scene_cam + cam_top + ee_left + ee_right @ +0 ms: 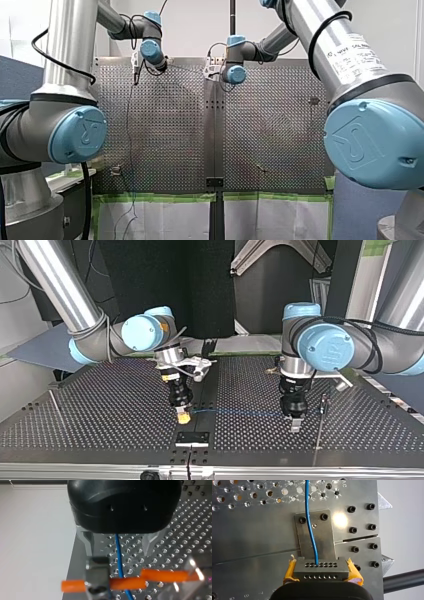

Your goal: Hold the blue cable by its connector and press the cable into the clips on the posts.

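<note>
Blue cable (235, 413) runs level just above the bench (100, 410) between the two grippers in the top view; only the right wrist view shows an end. In the right wrist view, the yellow pads (289, 573) of my right gripper (321, 571) are clamped on the grey connector (321, 568) (the cable leaves one of its holes). In the left wrist view, the metal fingers (88, 543) of my left gripper (118, 546) stand apart. The cable passes down the gap, with blurred orange pieces (160, 576) ahead. Both wrists point straight down at the bench.
</note>
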Robot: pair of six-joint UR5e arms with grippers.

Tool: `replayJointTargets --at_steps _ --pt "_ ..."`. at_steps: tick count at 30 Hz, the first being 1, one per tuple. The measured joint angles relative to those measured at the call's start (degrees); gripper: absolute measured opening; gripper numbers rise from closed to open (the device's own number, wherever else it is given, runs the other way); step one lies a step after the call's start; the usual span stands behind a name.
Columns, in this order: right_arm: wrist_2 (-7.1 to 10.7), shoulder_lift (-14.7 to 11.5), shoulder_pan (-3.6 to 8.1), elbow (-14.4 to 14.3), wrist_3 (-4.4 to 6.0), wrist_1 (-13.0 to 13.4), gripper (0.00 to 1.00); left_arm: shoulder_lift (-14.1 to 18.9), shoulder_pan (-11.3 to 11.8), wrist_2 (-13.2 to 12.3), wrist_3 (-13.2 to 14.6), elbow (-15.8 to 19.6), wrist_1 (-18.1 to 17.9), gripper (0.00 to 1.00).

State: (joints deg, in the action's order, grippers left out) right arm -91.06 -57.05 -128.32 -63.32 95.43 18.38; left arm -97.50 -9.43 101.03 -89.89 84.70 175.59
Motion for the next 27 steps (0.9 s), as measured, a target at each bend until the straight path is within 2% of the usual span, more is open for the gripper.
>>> replayJointTargets --at_steps 2,3,4,9,27 --pt "0.0 0.0 -0.01 0.0 0.02 0.0 0.0 0.0 0.0 0.1 -0.1 0.0 0.1 0.17" --pt "0.0 0.0 -0.02 0.0 0.02 -0.1 0.0 0.0 0.0 0.2 -0.2 0.0 0.1 0.17" --pt "0.0 0.0 -0.02 0.0 0.02 -0.1 0.0 0.0 0.0 0.4 -0.3 0.0 0.1 0.0" --pt "0.0 0.0 0.01 0.0 0.03 -0.1 0.0 0.0 -0.1 1.2 -0.6 0.1 0.0 0.0" --pt "0.0 0.0 0.49 -1.0 -0.05 -0.1 0.0 0.0 -0.8 1.3 -0.9 2.0 -3.5 0.0"
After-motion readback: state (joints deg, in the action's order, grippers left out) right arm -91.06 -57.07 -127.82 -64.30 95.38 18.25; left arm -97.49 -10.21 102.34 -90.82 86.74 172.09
